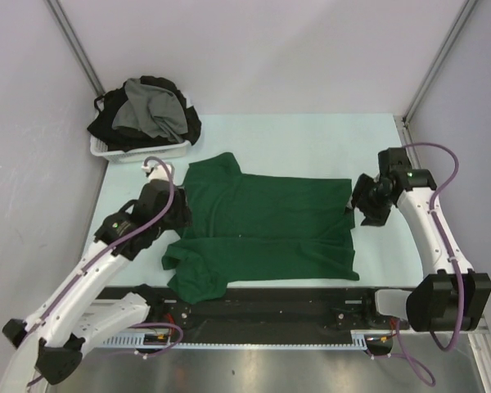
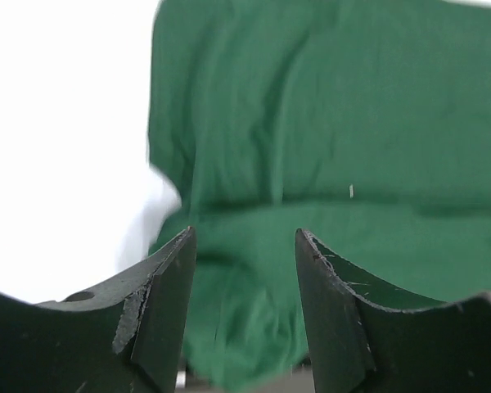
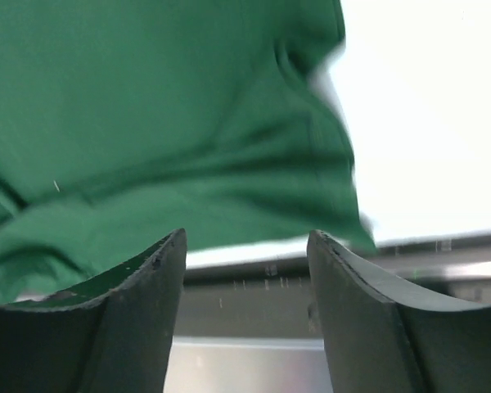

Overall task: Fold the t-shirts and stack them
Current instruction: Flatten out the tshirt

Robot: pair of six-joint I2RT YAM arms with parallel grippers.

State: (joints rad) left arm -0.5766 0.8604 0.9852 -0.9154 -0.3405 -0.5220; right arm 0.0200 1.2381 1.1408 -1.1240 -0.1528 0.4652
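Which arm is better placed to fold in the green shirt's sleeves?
Probably left: the left claw hovers open beside the sleeve end of the green shirt, while the right claw sits across at the hem.

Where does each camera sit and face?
Top external: above and behind, looking down on the table and green t-shirt; both arms show.
Left wrist: on the left arm, facing the shirt; open left end effector shows.
Right wrist: on the right arm, facing the shirt's edge; open right end effector shows.
Shared: all three see the green t-shirt.
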